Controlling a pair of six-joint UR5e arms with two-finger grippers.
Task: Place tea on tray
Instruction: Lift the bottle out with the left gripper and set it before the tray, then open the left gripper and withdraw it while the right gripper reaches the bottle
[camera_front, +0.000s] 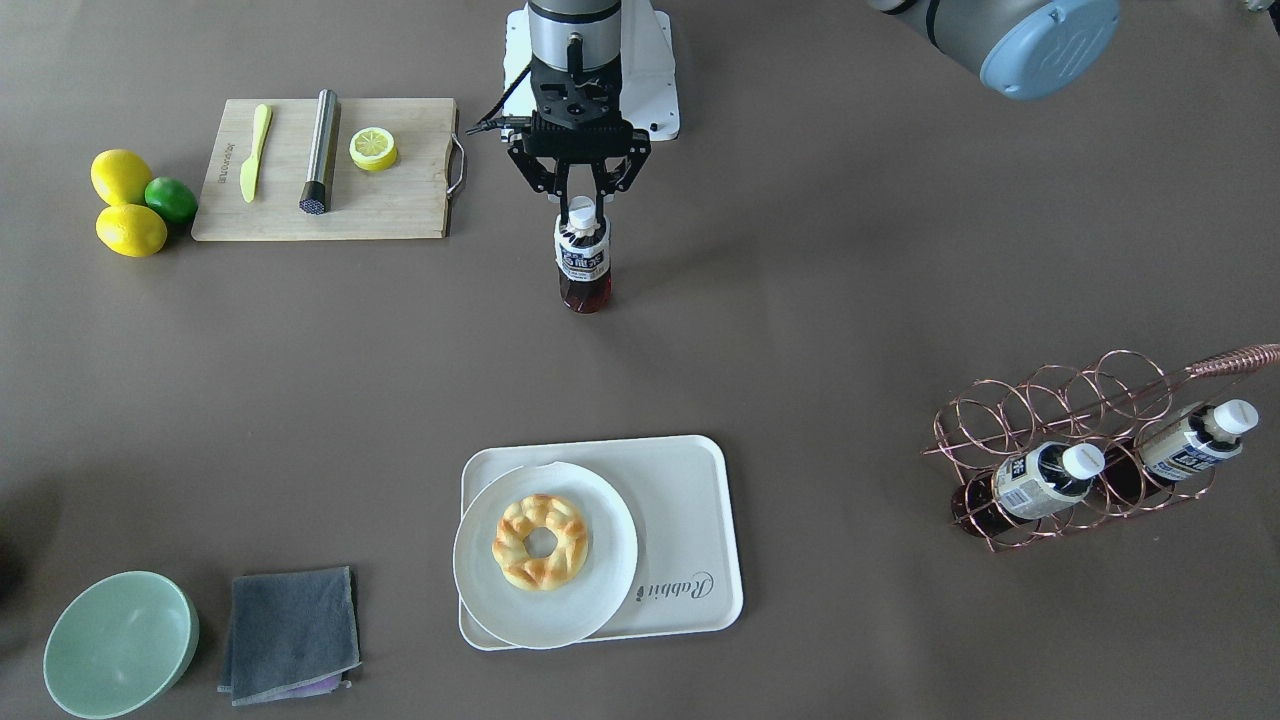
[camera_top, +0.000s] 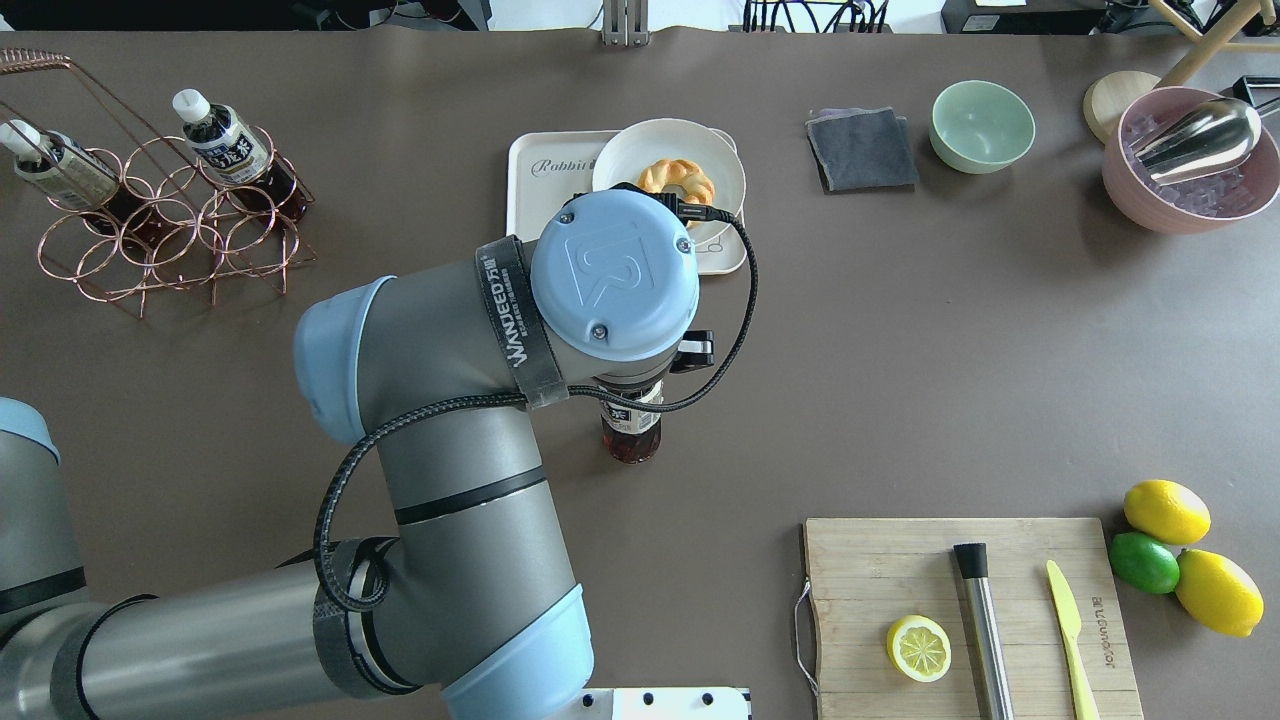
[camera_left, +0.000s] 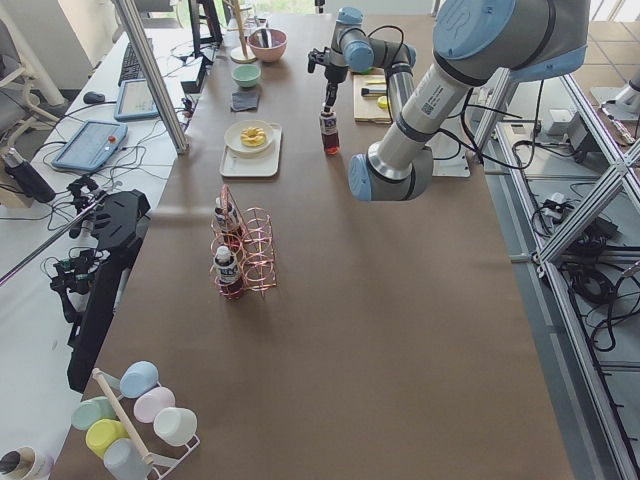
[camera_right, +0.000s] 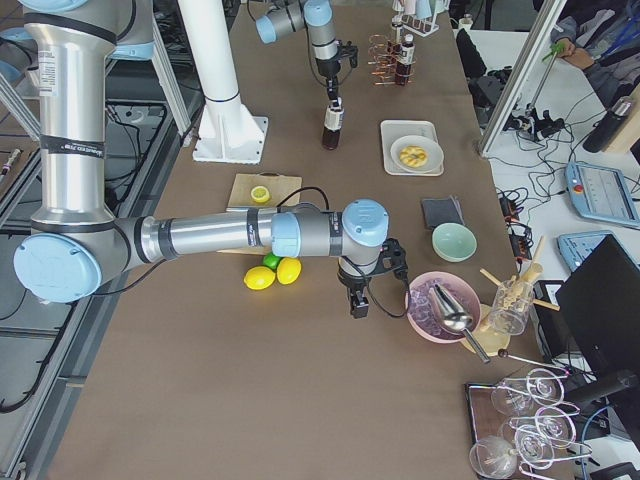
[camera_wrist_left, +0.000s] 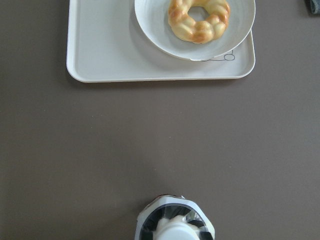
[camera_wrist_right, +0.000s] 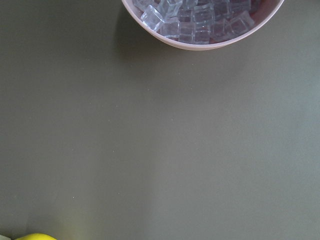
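The tea bottle (camera_front: 582, 262) stands upright at mid-table, with dark tea, a white cap and a cream-and-blue label. My left gripper (camera_front: 582, 207) comes down from above and is shut on its cap. My left arm hides most of the bottle in the overhead view (camera_top: 630, 438). In the left wrist view its cap (camera_wrist_left: 174, 229) is at the bottom edge, with the cream tray (camera_wrist_left: 100, 55) ahead. The tray (camera_front: 690, 500) carries a round white plate (camera_front: 610, 590) with a ring pastry on one half. My right gripper (camera_right: 358, 303) hangs near a pink ice bowl; I cannot tell if it is open.
A copper wire rack (camera_front: 1070, 400) holds two more tea bottles. A wooden cutting board (camera_front: 400, 210) carries a knife, a metal rod and a lemon half, with lemons and a lime (camera_front: 170, 198) beside it. A green bowl (camera_front: 120, 645) and grey cloth (camera_front: 290, 632) lie near the tray.
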